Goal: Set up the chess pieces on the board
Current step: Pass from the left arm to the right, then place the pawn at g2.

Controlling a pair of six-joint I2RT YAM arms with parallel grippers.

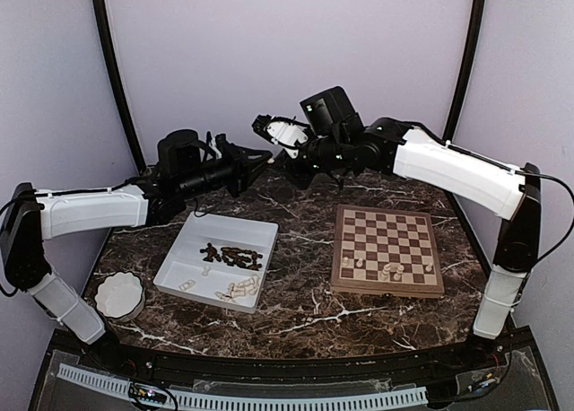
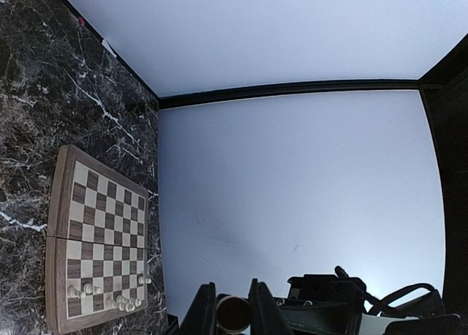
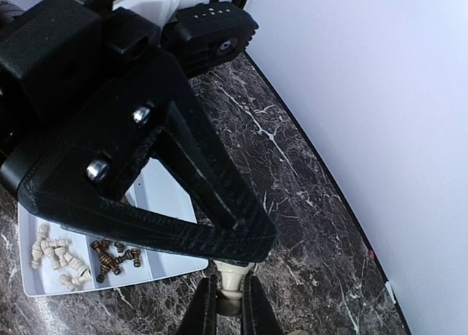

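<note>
1. Left gripper (image 2: 232,314): mine, raised in the air over the far part of the table (image 1: 305,222). Its jaws are drawn almost together on a pale piece (image 3: 232,280). In my left wrist view the piece shows end-on, a round base set between my two fingers.
2. Right gripper (image 3: 230,306): mine, reaching in from the opposite side and meeting the left gripper tip to tip. Its jaws are closed on the same piece, the cream body pinched between both fingers, with the left gripper's black tip just above it.
3. Piece: clamped by both my grippers at once, clear of the table and up near the back wall. From the top view it hangs between tray and board, well apart from each.
4. Board (image 1: 386,231): flat on the table to my right, nearer my bases than the grippers. A few pale pieces (image 1: 359,262) stand in its nearest rows.
5. Tray (image 1: 193,240): white, rectangular, left of the board. It holds a dark heap (image 1: 231,256) near its middle and a pale heap (image 1: 240,288) toward its near edge.
6. Bowl (image 1: 119,296): white, scalloped, at the near left, just beside the tray.
</note>
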